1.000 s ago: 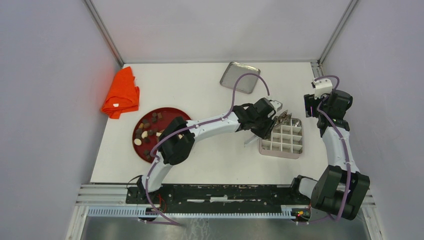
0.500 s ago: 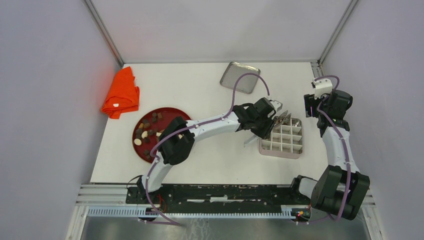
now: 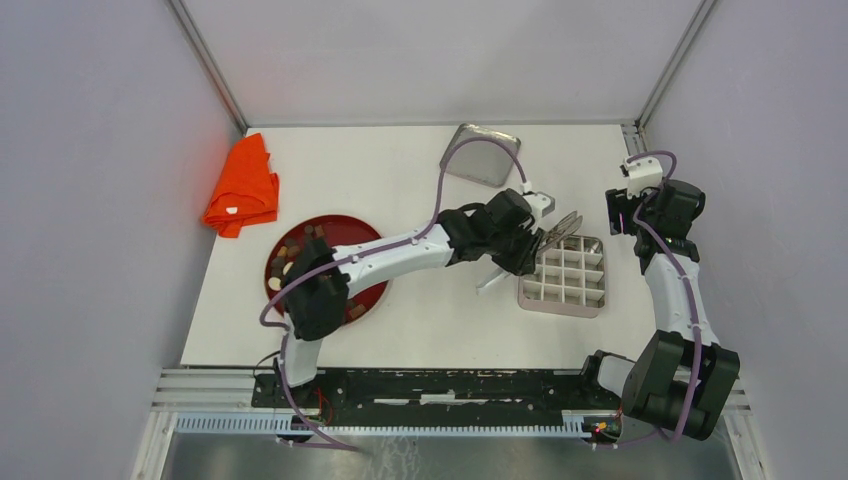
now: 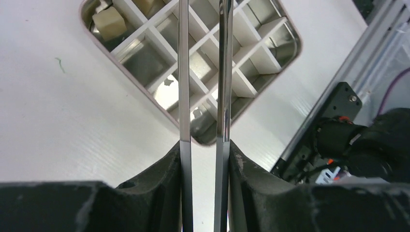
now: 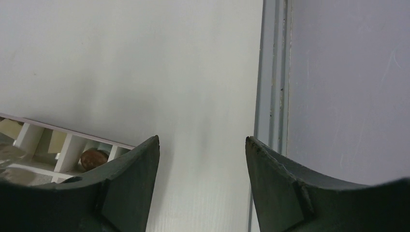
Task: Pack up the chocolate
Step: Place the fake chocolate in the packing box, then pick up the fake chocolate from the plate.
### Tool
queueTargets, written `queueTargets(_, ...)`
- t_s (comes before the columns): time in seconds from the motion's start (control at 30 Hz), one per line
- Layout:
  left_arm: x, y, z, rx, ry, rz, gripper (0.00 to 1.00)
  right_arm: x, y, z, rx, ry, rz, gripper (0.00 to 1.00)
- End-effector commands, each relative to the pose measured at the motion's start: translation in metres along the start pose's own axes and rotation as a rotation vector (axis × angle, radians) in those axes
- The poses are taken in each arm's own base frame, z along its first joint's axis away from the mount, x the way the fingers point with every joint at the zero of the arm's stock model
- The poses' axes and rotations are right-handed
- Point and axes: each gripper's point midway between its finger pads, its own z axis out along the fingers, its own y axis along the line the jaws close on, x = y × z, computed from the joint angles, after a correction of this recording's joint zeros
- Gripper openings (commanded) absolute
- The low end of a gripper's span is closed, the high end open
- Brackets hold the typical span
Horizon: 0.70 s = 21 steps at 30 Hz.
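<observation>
left pincer [image 4: 203,152], gripping one pair of tongs [image 4: 223,72], backed off one tray [image 3: 560,306].

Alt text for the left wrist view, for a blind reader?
The left claw grips metal tweezers, their two blades apart, above a divided tin on a white table. A cream chocolate sits in a compartment at upper left.
</observation>
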Motion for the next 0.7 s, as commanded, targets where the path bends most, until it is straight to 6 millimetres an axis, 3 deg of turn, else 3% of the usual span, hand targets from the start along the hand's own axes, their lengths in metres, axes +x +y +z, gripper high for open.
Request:
queueTargets(0.0, -0.037, -0.018, -0.061, 0.059, -0.160, -0.032, 0.39, -0.007, 0.013, -0.001, -0.087, -0.046, -0.050, 0.71)
queueTargets(0.1, -0.017, 0.000, -0.083, 0.019, -0.126, -0.077, 0.39, -0.009, 0.031, -0.004, -0.192, -0.063, -0.077, 0.72)
queueTargets(0.23, 0.020, 0.041, -0.118, -0.083, -0.039, -0.170, 0.39, -0.011, 0.047, -0.008, -0.287, -0.084, -0.108, 0.72)
queueTargets(0.47, 0.090, 0.114, -0.200, -0.335, 0.132, -0.308, 0.40, -0.013, 0.054, -0.010, -0.330, -0.085, -0.117, 0.72)
queueTargets(0.57, 0.115, 0.137, -0.240, -0.468, 0.192, -0.348, 0.40, -0.014, 0.055, -0.010, -0.332, -0.088, -0.119, 0.72)
queueTargets(0.67, 0.138, 0.145, -0.265, -0.545, 0.259, -0.378, 0.40, -0.014, 0.056, -0.010, -0.336, -0.090, -0.120, 0.72)
